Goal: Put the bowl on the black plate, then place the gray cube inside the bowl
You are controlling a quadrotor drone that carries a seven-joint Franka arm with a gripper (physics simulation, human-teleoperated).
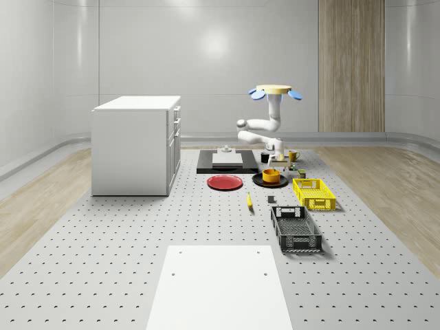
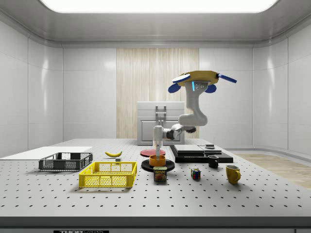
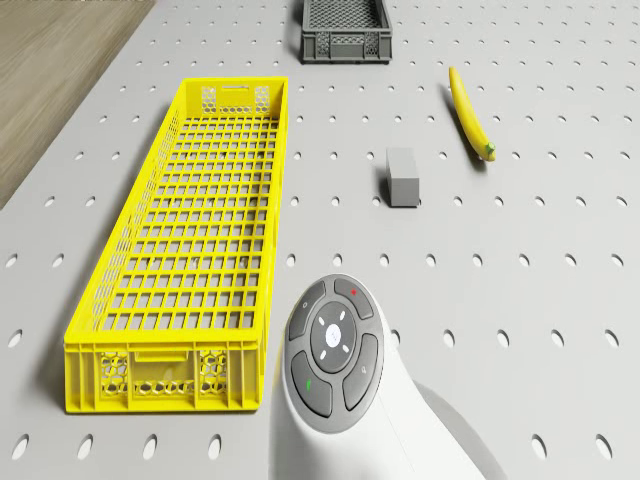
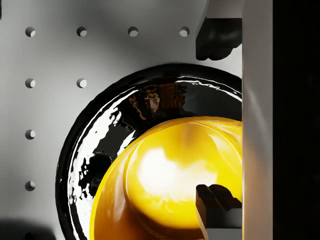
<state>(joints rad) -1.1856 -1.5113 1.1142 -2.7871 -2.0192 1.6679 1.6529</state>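
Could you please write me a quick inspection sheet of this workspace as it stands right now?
Surface: perforated gray table with a white panel at its near end.
Job's things: orange bowl sits on the black plate; gray cube lies on the table beside the yellow crate, not in the bowl.
Clutter: banana, dark crate, red plate, can, mugs.
Grippers: gripper directly above the bowl; drone hovers above the table.
Cables: nothing seen.
Surroundings: white cabinet, wood wall panel.

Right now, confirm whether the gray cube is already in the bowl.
No, the gray cube lies on the table between the yellow crate and the banana.
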